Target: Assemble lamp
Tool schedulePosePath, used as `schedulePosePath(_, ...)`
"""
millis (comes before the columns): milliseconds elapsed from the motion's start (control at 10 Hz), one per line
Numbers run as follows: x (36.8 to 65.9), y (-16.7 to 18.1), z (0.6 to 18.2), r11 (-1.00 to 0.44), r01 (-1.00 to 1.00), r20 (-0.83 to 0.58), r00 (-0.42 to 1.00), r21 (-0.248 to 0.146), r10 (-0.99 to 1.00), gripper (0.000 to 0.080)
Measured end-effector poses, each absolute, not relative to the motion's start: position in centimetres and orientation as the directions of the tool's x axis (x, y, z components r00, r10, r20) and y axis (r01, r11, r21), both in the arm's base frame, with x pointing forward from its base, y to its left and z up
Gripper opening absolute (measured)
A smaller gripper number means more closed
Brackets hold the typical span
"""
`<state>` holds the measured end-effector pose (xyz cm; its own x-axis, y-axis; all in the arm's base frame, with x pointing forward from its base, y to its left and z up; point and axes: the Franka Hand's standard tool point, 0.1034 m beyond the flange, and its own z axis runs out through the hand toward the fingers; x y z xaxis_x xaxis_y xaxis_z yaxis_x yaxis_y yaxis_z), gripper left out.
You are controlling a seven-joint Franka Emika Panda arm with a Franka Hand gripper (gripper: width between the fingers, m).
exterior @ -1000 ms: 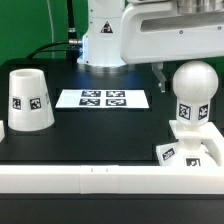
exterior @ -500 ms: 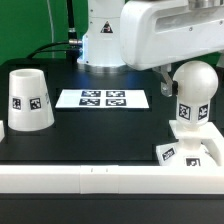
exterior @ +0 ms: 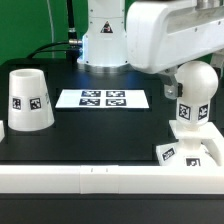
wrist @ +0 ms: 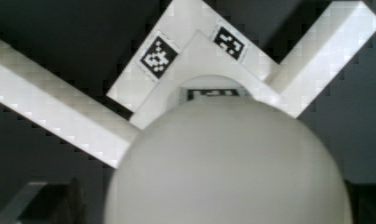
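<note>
The black table [exterior: 110, 135] carried everything. The robot arm [exterior: 160, 35] hung right of the marker board [exterior: 102, 98], toward the exterior view's right. The shade [exterior: 28, 100] stood left of that board. The bulb [exterior: 195, 95] stood upright on the base [exterior: 195, 148], right of the board. The fingers [exterior: 170, 87] beside the bulb were wide open.

No legible txt anywhere.

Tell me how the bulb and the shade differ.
The bulb has a round head on a narrow stem; the shade is a tapered cup. The bulb stands on the base; the shade stands alone on the table. Both are white, upright and tagged.
</note>
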<state>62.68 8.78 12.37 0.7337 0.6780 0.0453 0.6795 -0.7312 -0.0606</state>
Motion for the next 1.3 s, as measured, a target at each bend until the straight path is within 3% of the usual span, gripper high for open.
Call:
schedulePosePath(600,62.52,9.01,12.18,-0.330,0.944,0.025,0.330,-0.014,0.944,0.0698)
schedulePosePath(900,62.51,8.70,12.00,-0.069,0.998,0.007,0.069,-0.006,0.998,0.0698)
schedulePosePath(1300,62.52,8.52,11.97,0.171,0.985,-0.017,-0.171,-0.004,0.985,0.0698)
